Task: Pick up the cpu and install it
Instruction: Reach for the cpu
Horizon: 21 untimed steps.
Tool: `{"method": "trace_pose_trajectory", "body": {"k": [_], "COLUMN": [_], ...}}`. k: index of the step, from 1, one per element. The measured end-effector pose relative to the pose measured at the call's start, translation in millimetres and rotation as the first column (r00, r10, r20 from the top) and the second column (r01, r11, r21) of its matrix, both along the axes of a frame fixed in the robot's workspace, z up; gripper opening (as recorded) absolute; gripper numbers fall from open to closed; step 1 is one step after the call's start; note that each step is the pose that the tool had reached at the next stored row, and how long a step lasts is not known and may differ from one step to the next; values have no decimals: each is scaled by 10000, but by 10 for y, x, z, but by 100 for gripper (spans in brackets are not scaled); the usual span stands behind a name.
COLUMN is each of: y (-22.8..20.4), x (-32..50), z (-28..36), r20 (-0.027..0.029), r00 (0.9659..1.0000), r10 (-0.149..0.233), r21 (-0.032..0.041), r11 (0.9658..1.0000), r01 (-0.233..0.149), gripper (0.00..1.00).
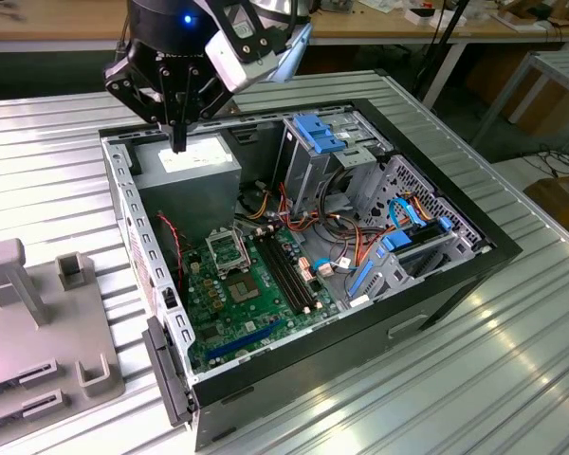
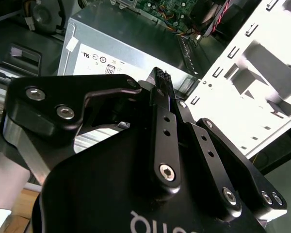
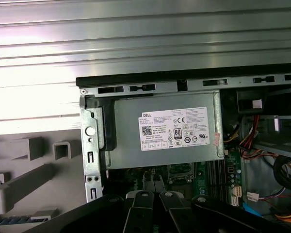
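Observation:
My gripper (image 1: 178,142) hangs over the back left corner of the open computer case (image 1: 455,275), just above the silver power supply (image 1: 188,166). Its black fingers (image 2: 160,80) stand pressed together with nothing visible between them. The cpu is out of view. On the green motherboard (image 1: 256,303) the square cpu socket (image 1: 228,251) sits with its metal frame swung open beside it, down and to the exterior view's right of the gripper. In the first wrist view the socket (image 3: 182,170) peeks out beyond the power supply (image 3: 165,128), near the fingertips (image 3: 153,183).
A grey fixture (image 1: 38,322) with upright posts and slots stands on the ribbed metal table (image 1: 512,379) at the exterior view's left. Inside the case are a drive cage with blue latches (image 1: 327,142), bundles of cables (image 1: 313,223) and black memory slots (image 1: 289,275).

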<state>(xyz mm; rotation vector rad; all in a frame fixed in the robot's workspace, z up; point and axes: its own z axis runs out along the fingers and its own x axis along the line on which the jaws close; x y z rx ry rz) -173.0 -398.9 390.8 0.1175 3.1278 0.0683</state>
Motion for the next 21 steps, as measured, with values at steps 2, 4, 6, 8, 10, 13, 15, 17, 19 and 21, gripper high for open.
{"method": "trace_pose_trajectory", "body": {"k": [2,4,6,8,10,13,15,17,19,21], "y": [0,0,0,0,0,0,0,0,0,0], "x": [-4,-10,-17,-28,-35,-48,-58,-64,-73,-81], "z": [0,-2,-2,-3,-3,-4,-5,-5,-6,-6], "r20": [-9,-17,-22,-27,-30,-37,-41,-44,-48,-52], "r00": [10000,10000,10000,10000,10000,10000,10000,10000,10000,10000], "r10": [-1,-1,-2,-1,-1,0,-1,-1,-1,-1], "r21": [0,0,0,0,0,0,1,0,0,0], "r11": [10000,10000,10000,10000,10000,10000,10000,10000,10000,10000], "r01": [1,1,2,1,1,0,1,1,1,1], "gripper": [11,11,11,11,11,11,11,11,11,11]}}
